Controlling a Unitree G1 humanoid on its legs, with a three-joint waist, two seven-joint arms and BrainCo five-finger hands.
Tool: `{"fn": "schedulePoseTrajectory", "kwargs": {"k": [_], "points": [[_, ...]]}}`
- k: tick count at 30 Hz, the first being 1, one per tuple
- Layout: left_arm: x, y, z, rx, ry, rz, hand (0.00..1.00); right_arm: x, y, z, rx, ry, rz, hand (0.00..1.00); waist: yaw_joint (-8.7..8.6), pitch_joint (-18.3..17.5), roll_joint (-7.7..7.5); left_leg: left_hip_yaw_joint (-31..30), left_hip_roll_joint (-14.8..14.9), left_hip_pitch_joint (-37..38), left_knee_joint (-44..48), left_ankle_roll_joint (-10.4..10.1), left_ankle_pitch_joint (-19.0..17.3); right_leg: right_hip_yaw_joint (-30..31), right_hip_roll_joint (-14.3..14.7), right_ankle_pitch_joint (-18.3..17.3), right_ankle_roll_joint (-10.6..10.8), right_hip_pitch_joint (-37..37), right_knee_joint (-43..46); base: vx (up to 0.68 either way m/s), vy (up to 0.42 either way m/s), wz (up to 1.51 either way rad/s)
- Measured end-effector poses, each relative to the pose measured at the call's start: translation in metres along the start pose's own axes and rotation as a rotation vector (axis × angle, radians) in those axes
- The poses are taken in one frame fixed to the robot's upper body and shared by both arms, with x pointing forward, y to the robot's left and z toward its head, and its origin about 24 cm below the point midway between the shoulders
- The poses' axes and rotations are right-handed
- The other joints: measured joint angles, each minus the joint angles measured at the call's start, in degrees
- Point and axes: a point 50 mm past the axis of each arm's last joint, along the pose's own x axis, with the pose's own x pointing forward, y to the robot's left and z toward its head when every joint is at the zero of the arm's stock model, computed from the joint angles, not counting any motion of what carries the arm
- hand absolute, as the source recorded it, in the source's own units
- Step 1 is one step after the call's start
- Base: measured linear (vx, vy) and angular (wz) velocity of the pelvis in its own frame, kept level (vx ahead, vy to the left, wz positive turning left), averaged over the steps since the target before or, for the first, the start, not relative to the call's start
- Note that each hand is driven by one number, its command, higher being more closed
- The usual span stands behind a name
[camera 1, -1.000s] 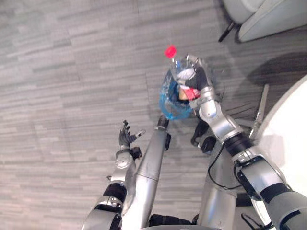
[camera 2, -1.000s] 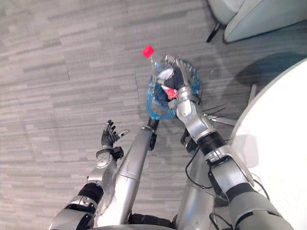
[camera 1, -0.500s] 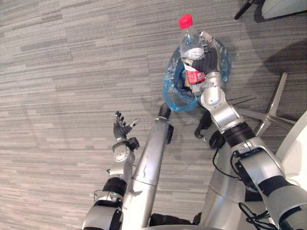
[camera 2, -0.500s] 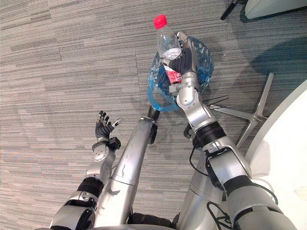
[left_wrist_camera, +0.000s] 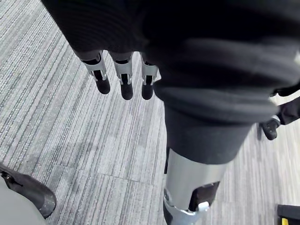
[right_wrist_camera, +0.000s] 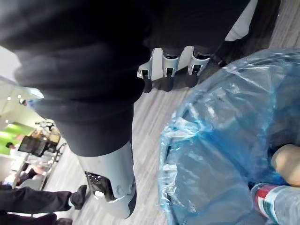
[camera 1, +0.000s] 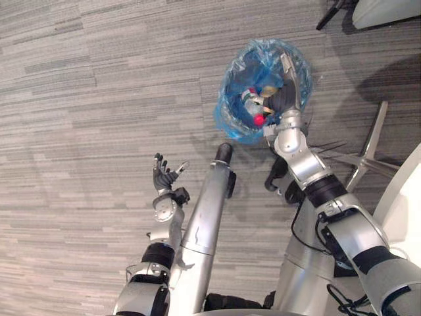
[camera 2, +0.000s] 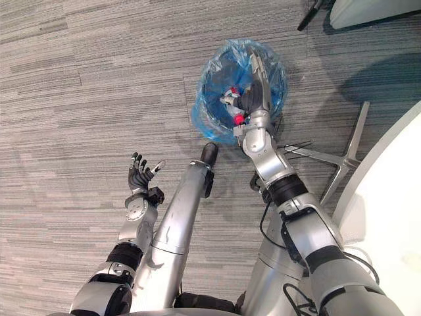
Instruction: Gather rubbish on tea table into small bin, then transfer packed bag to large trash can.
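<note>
Rubbish, 1 clear plastic red-capped bottle (camera 1: 253,108), lay in the small blue-bagged bin (camera 1: 225,115); right hand (camera 1: 285,100) hung above so things fall inside, fingers straight, empty; left hand (camera 1: 164,178) idle, fingers spread.

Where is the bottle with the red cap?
The bottle lies inside the blue-lined bin on the floor, upper right in the eye views, by the right hand.

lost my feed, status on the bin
Left hand open, idle over floor. Right hand open above blue-bagged bin. Bottle lying inside it. Chair base beside bin, not blocking.
</note>
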Motion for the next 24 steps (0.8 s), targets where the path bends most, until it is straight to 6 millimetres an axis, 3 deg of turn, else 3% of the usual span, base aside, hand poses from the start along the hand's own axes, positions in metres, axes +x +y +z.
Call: {"fn": "schedulePoseTrajectory", "kwargs": {"k": [5,7,18,23,24], "points": [[0.002,0.006,0.001,0.011,0.000,0.017,0.00,-0.025,0.014,-0.014,-0.096,0.012,0.097,0.00,-0.44,0.0,-1.04,0.8,1.3,2.2,-1.7,0.0,0.0,-0.2,0.4,0.2,0.1,2.1,-1.8,-0.01,0.008,-0.04],[0.003,0.010,0.002,0.024,0.001,0.025,0.00,-0.035,0.028,-0.015,-0.131,0.012,0.184,0.00,-1.44,0.0,-1.35,1.0,1.6,2.9,-2.7,0.0,0.1,-0.3,0.4,0.4,0.4,2.7,-2.5,0.00,0.000,0.00],[0.004,0.008,0.003,0.038,-0.005,0.012,0.00,-0.047,0.063,-0.030,-0.290,0.054,0.389,0.00,-1.30,0.0,-1.34,0.2,2.2,2.4,-3.1,-0.1,0.1,-1.5,0.8,0.1,0.0,2.5,-3.0,0.01,0.009,0.00],[0.006,0.006,0.005,0.043,-0.009,0.003,0.00,-0.046,0.069,-0.042,-0.358,0.108,0.451,0.00,-0.59,0.0,-1.31,0.0,2.1,0.5,-3.1,-0.1,0.1,-1.6,0.8,0.1,-0.2,0.7,-2.8,-0.01,0.007,0.02],[0.008,0.001,0.006,0.048,-0.010,-0.010,0.00,-0.046,0.069,-0.047,-0.379,0.128,0.465,1.00,0.14,0.0,-1.29,0.0,2.1,-0.1,-3.1,-0.2,0.2,-1.6,0.7,0.1,-0.2,0.1,-2.6,-0.01,0.014,0.03]]}}
